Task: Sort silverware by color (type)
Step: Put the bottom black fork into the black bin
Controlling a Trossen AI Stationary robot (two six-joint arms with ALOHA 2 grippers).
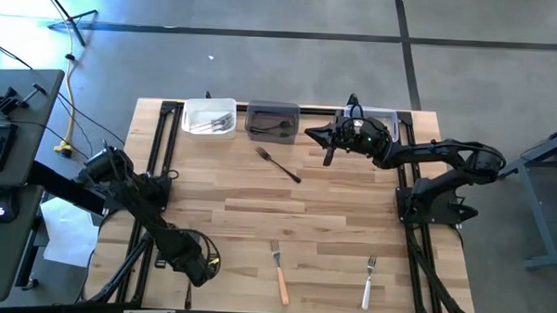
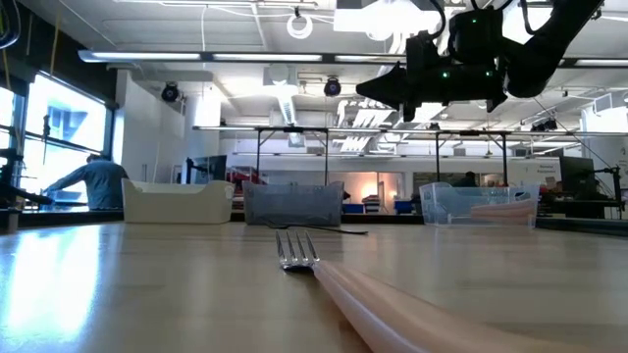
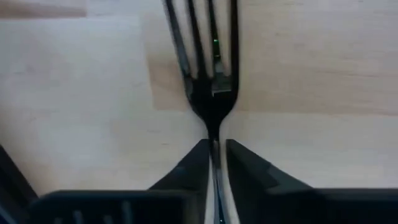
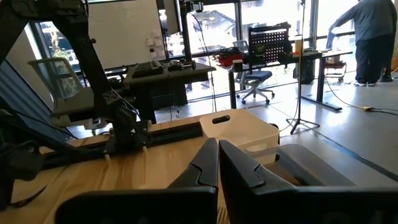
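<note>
My left gripper (image 1: 198, 270) is at the near left of the table, pointing down, shut on a black fork (image 3: 208, 68) whose tines point away from the fingers. My right gripper (image 1: 321, 135) hangs shut and holds nothing, above the table near the grey bin (image 1: 272, 119). Loose silverware lies flat on the table: a black fork (image 1: 278, 164) near the bins, an orange-handled fork (image 1: 278, 268) and a white-handled fork (image 1: 369, 282) near the front edge. In the high view the left gripper hides part of its fork. My left gripper pinches the black fork's slim handle just behind the neck (image 3: 214, 138) between its two fingers (image 3: 193, 165). The fingers come from above, one on each side of the handle. The fork looks to lie flat on the wooden tabletop, tines forward.
Three bins stand in a row along the far edge: a white bin (image 1: 208, 117) with forks in it, the grey bin with a dark fork in it, and a clear bin (image 2: 476, 204) under the right arm. A person stands far off in the room (image 4: 373, 37).
</note>
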